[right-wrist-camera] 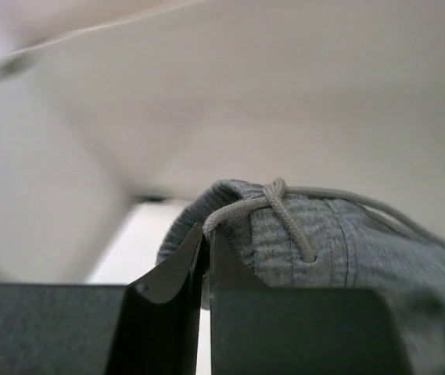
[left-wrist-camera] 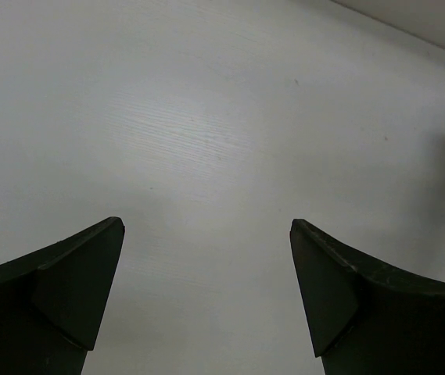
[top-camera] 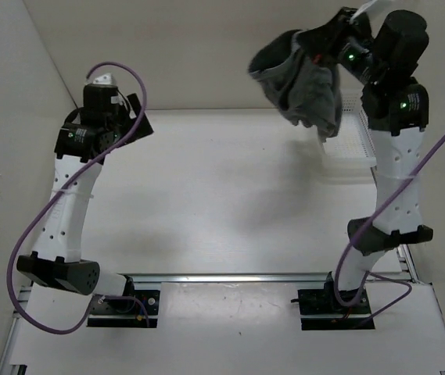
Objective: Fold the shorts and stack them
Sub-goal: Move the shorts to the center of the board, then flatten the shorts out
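Pinched fully together with the right fingers (right-wrist-camera: 167, 285) on the ribbed waistband edge, just beside the drawstring (right-wrist-camera: 285, 207) knot. Clamped on a thin lip of cloth only, not a thick bunch.

Holding the shorts (top-camera: 304, 78) up in the air at far right, well above the worktop (top-camera: 222, 195) and near the white mesh basket (top-camera: 359, 144). Hanging bunched and twisted below the grip. Cannot separate the two legs in the top view.

Spread wide apart at the left fingers (left-wrist-camera: 73, 289) with nothing gripped. Hovering over bare worktop at far left, well apart from the cloth.

Handling, as a judgement:
- Light, soft and fully limp, with no shape of its own.
- Expect drape and fold-over wherever unsupported.
- Looks knitted, so probably decent friction on the pads and low slip risk.
- Nothing fragile.
- Watch the drawstring: loose cord, easy to snag or to grab instead of cloth.

Where to take hold:
- Probably best along the waistband, which is thicker and firmer than the legs.
- Suggest a second grab with the left at the opposite waistband corner, then pull taut and lay flat before folding.
- Cannot tell from here where that corner sits in the bunch.
- Avoid mid-leg grabs; likely to lift one layer only.
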Controlling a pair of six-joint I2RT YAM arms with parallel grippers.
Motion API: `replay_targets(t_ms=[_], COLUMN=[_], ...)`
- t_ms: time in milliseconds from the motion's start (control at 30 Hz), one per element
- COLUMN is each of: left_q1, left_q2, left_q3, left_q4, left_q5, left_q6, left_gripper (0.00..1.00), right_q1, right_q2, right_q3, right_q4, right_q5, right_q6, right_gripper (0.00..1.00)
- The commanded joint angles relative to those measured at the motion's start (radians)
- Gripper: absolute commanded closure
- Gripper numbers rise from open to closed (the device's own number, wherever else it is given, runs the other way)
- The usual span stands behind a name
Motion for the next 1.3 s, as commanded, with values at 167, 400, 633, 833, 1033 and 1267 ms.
replay_targets(t_ms=[167, 400, 633, 833, 1033, 1267], left_q1=[0.262, 0.339, 0.259, 0.155, 0.239, 0.250], left_q2=[0.040, -0.010, -0.074, -0.094, -0.126, 0.008], left_q3=[0.102, 0.004, -0.303, -0.692, -0.956, -0.885], left_q4=[-0.157, -0.148, -0.031, 0.033, 0.194, 0.251], left_q5=[0.049, 0.129, 0.395, 0.440, 0.537, 0.502], left_q6=[-0.103, -0.045, -0.042, -0.195, -0.339, -0.284], left_gripper=[0.01, 0.01, 0.80, 0.37, 0.00, 0.00], right_q1=[0.454, 0.445, 0.425, 0.633, 0.887, 0.966], right_q2=[-0.040, -0.109, -0.222, -0.224, -0.080, 0.093], right_q3=[-0.389, -0.822, -1.101, -1.186, -1.109, -1.043], right_q4=[0.059, 0.050, 0.050, 0.049, 0.059, 0.136], right_q5=[-0.005, 0.029, 0.095, 0.098, 0.231, 0.326], right_q6=[-0.062, 0.010, 0.062, 0.110, 0.128, 0.084], right_gripper=[0.94, 0.27, 0.84, 0.36, 0.05, 0.02])
